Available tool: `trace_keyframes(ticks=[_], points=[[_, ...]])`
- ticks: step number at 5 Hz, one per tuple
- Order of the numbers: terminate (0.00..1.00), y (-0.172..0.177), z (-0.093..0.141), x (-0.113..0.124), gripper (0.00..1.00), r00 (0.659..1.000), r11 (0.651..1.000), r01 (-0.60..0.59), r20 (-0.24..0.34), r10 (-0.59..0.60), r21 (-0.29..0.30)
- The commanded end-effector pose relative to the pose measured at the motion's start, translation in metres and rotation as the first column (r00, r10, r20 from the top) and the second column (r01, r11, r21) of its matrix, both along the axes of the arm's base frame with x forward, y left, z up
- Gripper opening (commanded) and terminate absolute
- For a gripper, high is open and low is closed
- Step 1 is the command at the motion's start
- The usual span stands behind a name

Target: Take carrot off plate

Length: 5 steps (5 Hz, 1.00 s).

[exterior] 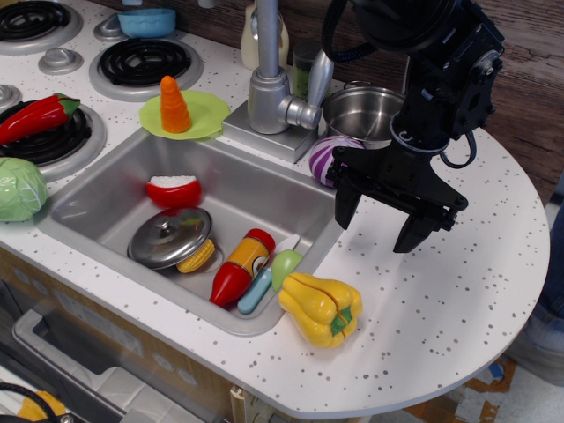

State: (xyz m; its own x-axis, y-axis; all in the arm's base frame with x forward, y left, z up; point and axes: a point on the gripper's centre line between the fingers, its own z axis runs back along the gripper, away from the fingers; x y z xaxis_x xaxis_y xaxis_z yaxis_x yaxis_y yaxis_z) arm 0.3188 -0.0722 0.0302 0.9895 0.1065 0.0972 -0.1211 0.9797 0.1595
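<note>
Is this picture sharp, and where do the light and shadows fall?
In the one view, observation.image: mostly sharp, with the carrot crisp on its plate; soft glare on the pot lid and faucet; the open gripper is dark, nearly detail-less, casting only a faint shadow on the counter.

Carrot upright on plate

Sink at frame center is holding a pot lid, corn and a red-yellow bottle; yellow pepper is sitting lower right of it, chili and cabbage lying far left.
</note>
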Motion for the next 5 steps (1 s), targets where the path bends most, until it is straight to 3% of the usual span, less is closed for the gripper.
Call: trace_keyframes(ticks=[1,2,3,5], points=[[0.0,0.0,0.0,0.0,1.0,1.0,1.0,0.0,0.0,0.0,0.0],[0.0,0.017,0.012,-0.001,1.0,1.0,1.0,0.004,-0.021,-0.004,0.017],[0.0,0.047,0.041,-0.011,1.0,0.997,0.997,0.042,-0.061,-0.038,0.068],[0.0,0.133,0.082,-0.018,1.0,0.988,0.98,0.137,-0.091,-0.125,0.146]])
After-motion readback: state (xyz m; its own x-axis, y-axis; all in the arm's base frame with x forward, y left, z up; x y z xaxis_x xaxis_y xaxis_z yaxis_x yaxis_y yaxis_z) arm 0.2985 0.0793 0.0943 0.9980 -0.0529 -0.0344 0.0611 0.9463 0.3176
